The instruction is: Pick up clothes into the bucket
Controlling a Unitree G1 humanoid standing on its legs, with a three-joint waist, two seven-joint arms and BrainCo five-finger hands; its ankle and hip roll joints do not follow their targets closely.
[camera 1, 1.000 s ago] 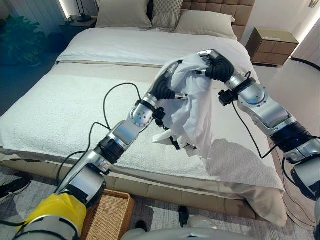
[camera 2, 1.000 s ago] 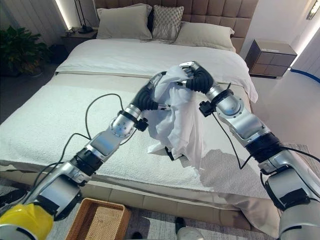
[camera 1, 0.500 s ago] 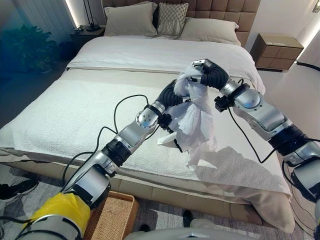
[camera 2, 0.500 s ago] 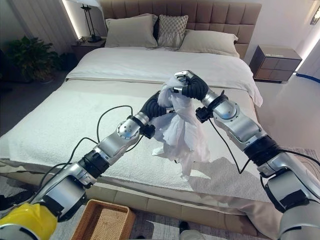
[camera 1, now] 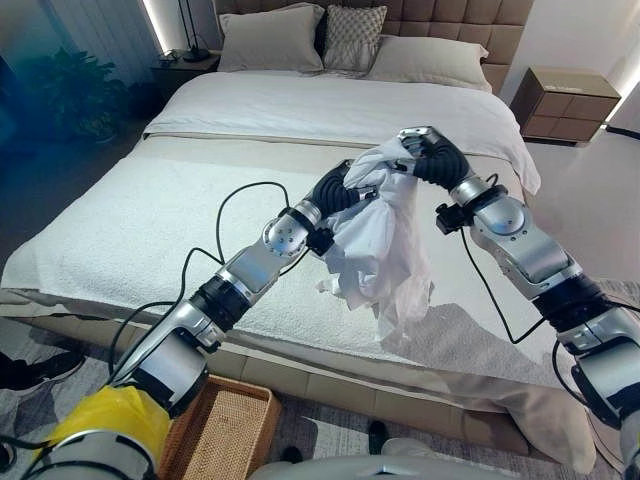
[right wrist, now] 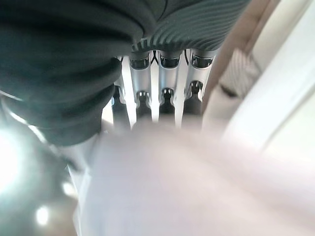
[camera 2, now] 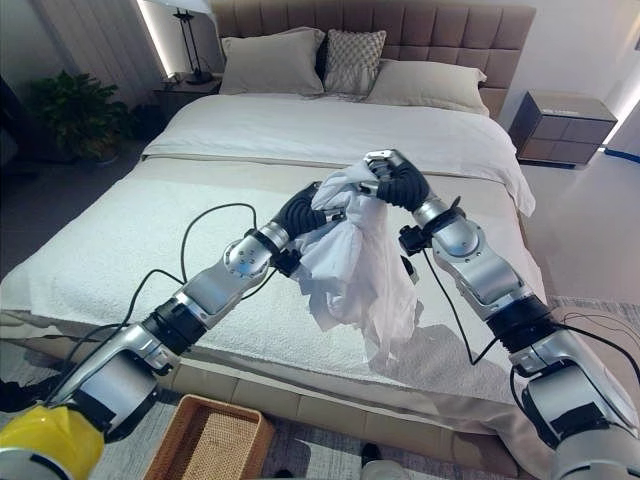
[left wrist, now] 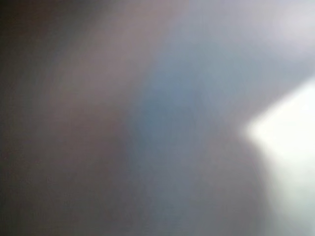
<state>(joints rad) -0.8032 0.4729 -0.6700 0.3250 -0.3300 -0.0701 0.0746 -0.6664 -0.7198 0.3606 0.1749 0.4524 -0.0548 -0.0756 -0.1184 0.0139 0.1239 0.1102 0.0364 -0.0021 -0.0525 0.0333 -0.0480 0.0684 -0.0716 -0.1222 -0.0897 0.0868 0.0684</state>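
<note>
My right hand is clenched on the white garment's bunched top, left hand buried, grip untellable; limp cloth, I'd gather its trailing hem.

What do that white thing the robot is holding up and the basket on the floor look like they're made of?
The white garment looks like thin, matte woven cloth, perhaps cotton: it hangs in soft folds and creases. The basket looks like woven wicker or rattan, tan with a fine plaited texture; which fibre, I cannot tell.

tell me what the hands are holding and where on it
Both hands hold one white garment bunched by its top. The right hand has its fingers curled over the upper edge; the left hand is buried in the cloth beside it. The rest hangs above the bed.
</note>
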